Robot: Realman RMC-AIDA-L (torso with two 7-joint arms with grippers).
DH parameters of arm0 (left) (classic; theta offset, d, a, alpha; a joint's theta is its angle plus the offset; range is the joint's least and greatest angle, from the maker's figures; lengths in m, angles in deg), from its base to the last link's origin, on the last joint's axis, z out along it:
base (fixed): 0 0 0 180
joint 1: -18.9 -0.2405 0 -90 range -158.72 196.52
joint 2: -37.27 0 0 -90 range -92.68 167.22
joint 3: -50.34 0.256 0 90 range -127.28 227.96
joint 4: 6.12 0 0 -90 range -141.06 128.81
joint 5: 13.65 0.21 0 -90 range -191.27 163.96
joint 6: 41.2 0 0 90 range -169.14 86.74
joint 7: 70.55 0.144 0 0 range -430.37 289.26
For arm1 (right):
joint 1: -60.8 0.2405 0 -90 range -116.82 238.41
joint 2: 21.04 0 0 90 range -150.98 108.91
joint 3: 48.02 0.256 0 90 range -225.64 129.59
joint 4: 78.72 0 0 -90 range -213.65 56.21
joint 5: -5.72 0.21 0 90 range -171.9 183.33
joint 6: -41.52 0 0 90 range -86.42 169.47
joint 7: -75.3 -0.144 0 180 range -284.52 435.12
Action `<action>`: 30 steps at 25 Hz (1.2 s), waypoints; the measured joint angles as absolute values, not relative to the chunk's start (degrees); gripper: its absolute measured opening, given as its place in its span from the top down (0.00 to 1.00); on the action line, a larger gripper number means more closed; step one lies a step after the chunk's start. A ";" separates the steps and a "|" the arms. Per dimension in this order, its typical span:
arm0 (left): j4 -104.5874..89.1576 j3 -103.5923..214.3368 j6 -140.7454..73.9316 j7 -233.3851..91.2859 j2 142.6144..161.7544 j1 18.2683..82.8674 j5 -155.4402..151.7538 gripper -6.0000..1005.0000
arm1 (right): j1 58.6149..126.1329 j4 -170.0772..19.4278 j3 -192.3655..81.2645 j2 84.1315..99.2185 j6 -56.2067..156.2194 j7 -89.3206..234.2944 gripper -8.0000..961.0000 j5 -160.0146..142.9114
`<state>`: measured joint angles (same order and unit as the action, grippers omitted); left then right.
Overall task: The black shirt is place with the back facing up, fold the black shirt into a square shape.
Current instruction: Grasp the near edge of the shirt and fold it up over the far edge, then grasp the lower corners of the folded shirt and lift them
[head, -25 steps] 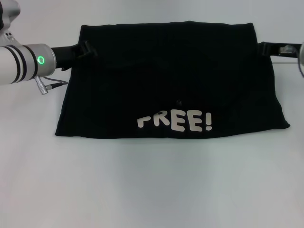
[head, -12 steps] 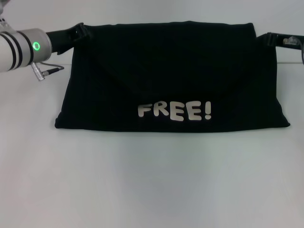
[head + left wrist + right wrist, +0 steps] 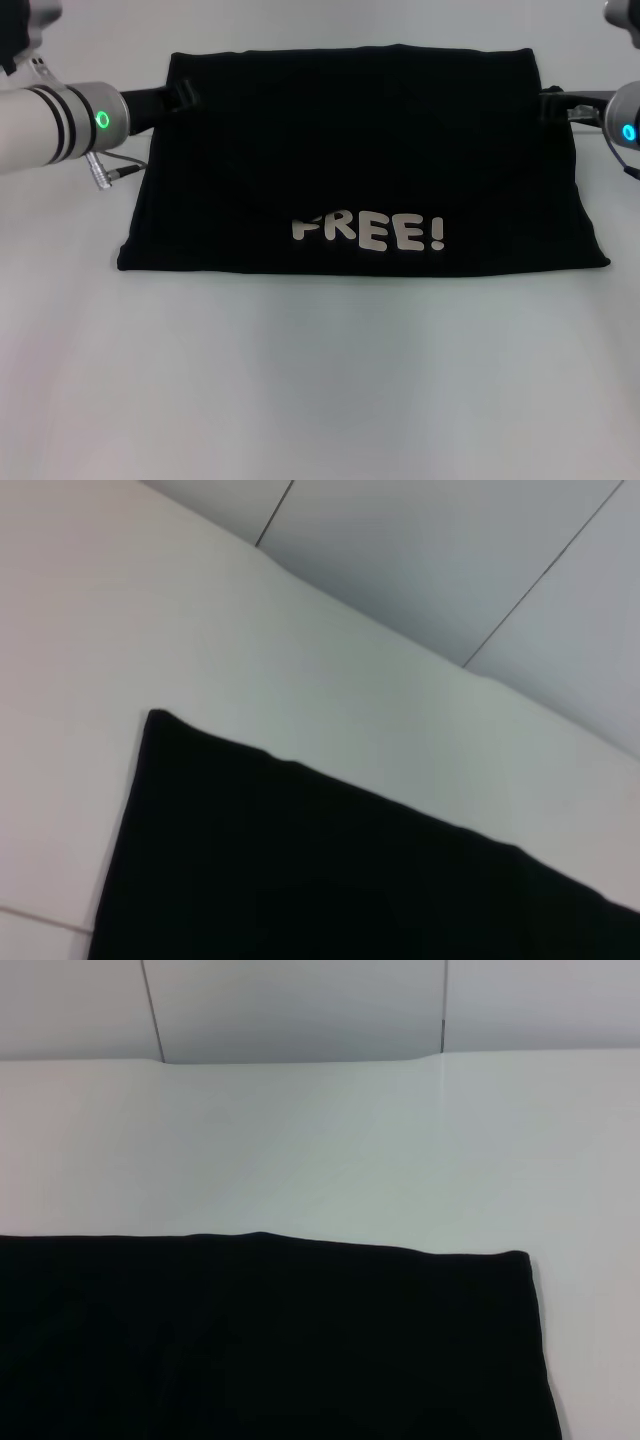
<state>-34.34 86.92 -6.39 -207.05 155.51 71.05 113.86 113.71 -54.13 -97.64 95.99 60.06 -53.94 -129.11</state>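
The black shirt [image 3: 360, 150] lies on the white table as a wide folded rectangle, partly held up by my grippers. Its pale "FREE!" lettering [image 3: 368, 233] faces up near the front edge. My left gripper [image 3: 183, 96] is at the shirt's far left edge, dark against the cloth. At the far right edge is my right gripper [image 3: 548, 103], level with the left one. The left wrist view shows a corner of the shirt [image 3: 350, 880] and bare table, and the right wrist view shows the shirt's far edge and a corner [image 3: 270, 1340]. Neither wrist view shows any fingers.
Bare white table [image 3: 320, 380] stretches in front of the shirt and on both sides. A thin cable with a metal plug [image 3: 115, 170] hangs from my left wrist just left of the shirt. Pale wall panels [image 3: 300, 1005] stand behind the table.
Both grippers rose and drew outward half a second ago, stretching the far corners, then came back down and inward to the shirt's far edges. The shirt lies much as before.
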 joint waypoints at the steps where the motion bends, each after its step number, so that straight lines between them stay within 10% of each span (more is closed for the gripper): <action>1: -34.16 87.32 -6.58 -206.95 155.56 71.04 113.86 0.97 | 113.76 -54.29 -98.14 96.17 59.40 -53.94 0.79 -129.11; 18: -36.46 94.00 -2.78 -206.85 156.00 70.42 113.38 0.93 | 112.29 -52.28 -97.43 92.60 72.23 -62.29 0.77 -128.71; 25: -46.39 92.69 16.28 -219.64 152.54 63.67 113.29 0.60 | 108.37 -38.63 -96.63 90.84 91.40 -71.93 0.76 -128.54; 30: -44.46 91.72 26.00 -217.50 148.53 61.20 113.00 0.32 | 108.07 -36.68 -95.52 89.38 99.04 -74.80 0.49 -128.67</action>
